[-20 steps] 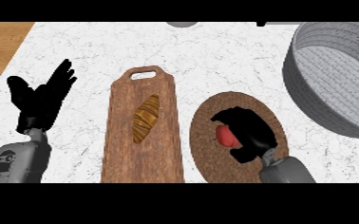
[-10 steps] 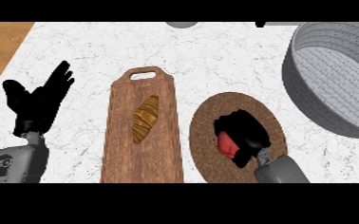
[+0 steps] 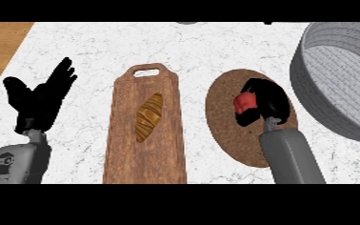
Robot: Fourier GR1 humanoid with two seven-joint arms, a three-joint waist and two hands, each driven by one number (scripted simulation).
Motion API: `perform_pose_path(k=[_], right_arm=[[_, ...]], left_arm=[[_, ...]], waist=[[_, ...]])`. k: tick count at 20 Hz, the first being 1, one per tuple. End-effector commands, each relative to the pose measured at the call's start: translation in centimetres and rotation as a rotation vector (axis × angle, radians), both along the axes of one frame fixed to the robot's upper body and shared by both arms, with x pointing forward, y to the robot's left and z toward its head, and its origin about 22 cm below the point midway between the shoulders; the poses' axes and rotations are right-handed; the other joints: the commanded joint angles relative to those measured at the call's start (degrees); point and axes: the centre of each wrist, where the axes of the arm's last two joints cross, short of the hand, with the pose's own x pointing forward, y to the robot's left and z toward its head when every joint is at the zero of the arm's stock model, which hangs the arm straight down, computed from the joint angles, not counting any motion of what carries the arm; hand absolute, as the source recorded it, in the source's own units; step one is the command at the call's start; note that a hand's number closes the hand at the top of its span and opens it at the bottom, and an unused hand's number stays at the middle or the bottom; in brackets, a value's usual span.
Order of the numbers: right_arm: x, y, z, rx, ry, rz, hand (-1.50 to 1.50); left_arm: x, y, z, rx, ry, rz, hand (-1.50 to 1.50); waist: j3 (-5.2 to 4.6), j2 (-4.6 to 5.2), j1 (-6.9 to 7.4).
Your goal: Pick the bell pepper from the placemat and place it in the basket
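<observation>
A red bell pepper (image 3: 244, 103) shows above the round brown placemat (image 3: 228, 124) at the right of centre. My right hand (image 3: 264, 102) is curled round the pepper and hides most of it; only its left side shows. The grey basket (image 3: 330, 76) stands at the right edge, partly out of view, just right of the placemat. My left hand (image 3: 38, 97) rests open at the left edge, fingers up.
A long wooden cutting board (image 3: 144, 133) with a handle hole lies in the middle, and a croissant (image 3: 149, 117) lies on it. A strip of wooden surface (image 3: 10, 35) shows at the top left, beyond the white marble counter.
My right hand has moved up and away over the placemat with the pepper in it. The view has shifted a little. The left hand stays where it was.
</observation>
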Motion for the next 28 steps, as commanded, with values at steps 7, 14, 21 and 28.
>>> perform_pose_path(k=[7, 14, 21, 28], right_arm=[[6.7, 1.3, 10.2, 0.336, -0.438, -0.611, 1.5], [10.3, 4.6, 15.0, 0.212, -0.696, -0.754, 1.5], [13.0, 4.7, 19.1, 0.1, -0.723, -0.907, 1.5], [14.4, 3.6, 23.6, 0.012, -0.775, -0.987, 1.5]], left_arm=[[1.3, -2.4, 0.7, -0.002, -0.015, -0.108, 0.0], [1.8, -2.9, 1.0, -0.002, -0.021, -0.115, 0.0], [1.7, -3.1, 0.6, 0.002, -0.019, -0.104, 0.0], [2.0, -3.5, 0.1, 0.0, -0.017, -0.088, 0.0]], waist=[[0.04, 1.04, 6.23], [-0.41, 1.01, 6.36], [-0.42, 0.89, 5.62], [-0.37, 0.73, 4.16]])
